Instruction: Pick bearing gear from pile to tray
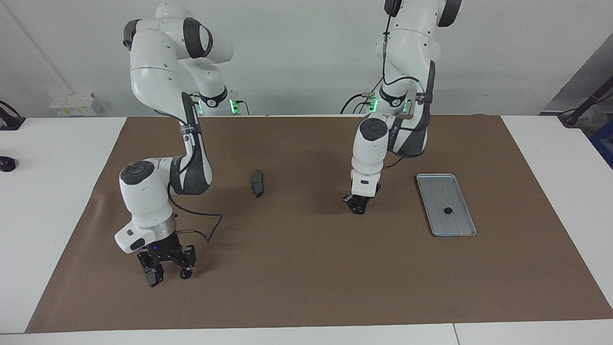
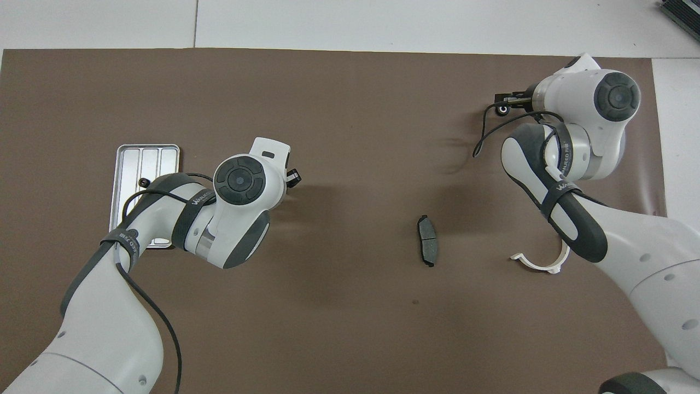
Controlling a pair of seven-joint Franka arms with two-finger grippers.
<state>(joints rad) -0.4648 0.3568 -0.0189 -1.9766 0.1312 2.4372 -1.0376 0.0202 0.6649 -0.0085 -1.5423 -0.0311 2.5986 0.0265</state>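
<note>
One small black bearing gear (image 1: 184,274) lies on the mat near the right arm's end, beside a dark brake-pad piece (image 1: 152,280). My right gripper (image 1: 170,269) stands open and low over these two, one finger by the pad, the other by the gear (image 2: 501,111). At the middle of the mat my left gripper (image 1: 357,207) is down, its fingertips drawn together on another small black gear (image 2: 293,176). The silver tray (image 1: 438,191) lies toward the left arm's end with one gear (image 1: 448,210) in it. My left arm covers part of the tray (image 2: 145,161) in the overhead view.
A second brake-pad piece (image 1: 257,183) lies between the two arms on the brown mat. A white half-ring (image 2: 541,264) lies near the right arm's base, partly under that arm. White tabletop borders the mat (image 1: 306,287).
</note>
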